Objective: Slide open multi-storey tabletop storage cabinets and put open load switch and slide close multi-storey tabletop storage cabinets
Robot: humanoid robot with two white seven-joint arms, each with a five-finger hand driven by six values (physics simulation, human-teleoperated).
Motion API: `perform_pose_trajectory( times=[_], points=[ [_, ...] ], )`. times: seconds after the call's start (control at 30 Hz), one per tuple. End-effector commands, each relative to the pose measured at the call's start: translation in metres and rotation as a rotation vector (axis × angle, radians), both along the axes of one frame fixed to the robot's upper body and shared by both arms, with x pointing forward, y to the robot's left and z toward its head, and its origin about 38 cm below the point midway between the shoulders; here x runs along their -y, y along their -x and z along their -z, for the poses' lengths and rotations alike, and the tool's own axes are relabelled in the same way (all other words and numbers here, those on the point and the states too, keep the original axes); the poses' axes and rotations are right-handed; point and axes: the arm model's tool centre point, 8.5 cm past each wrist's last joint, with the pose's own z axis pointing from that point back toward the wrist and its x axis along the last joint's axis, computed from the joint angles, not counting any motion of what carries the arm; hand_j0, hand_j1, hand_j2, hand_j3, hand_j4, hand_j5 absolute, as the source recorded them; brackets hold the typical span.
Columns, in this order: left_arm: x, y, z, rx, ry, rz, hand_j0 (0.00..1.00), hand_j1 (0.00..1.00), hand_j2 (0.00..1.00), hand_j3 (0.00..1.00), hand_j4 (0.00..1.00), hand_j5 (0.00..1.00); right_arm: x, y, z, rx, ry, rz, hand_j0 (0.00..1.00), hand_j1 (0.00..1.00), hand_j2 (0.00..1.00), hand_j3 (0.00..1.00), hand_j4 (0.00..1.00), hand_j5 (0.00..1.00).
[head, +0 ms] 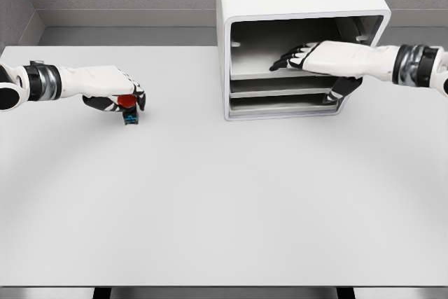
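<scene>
On the white counter (224,208), toward its left side, the left hand (112,87) curled its fingers around the switch (129,108), a small piece with a red cap and a dark blue base that stood on the surface. Well apart, at the back right, stood the white cabinet (294,5), its top storey gaping open. The right hand (325,57) reached into that upper compartment, fingers stretched flat and gripping nothing, thumb hanging below near the lower drawers (280,96).
</scene>
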Motion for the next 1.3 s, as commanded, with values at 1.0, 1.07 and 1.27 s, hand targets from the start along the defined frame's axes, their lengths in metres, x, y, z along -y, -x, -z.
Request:
perform_pose_trajectory(
  times=[1.0, 1.07, 1.27],
  points=[
    [0.0, 0.044, -0.064, 0.104, 0.026, 0.137, 0.4, 0.4, 0.4, 0.4, 0.4, 0.4, -0.001, 0.016, 0.017, -0.034, 0.074, 0.01, 1.0, 1.0, 1.0, 1.0, 1.0, 1.0],
    [-0.003, 0.045, -0.066, 0.106, 0.02, 0.135, 0.4, 0.4, 0.4, 0.4, 0.4, 0.4, 0.008, 0.024, 0.01, -0.015, 0.093, 0.001, 1.0, 1.0, 1.0, 1.0, 1.0, 1.0],
    [-0.004, 0.05, -0.067, 0.106, 0.017, 0.144, 0.4, 0.4, 0.4, 0.4, 0.4, 0.4, 0.008, 0.03, 0.01, -0.01, 0.1, -0.023, 1.0, 1.0, 1.0, 1.0, 1.0, 1.0]
  ],
)
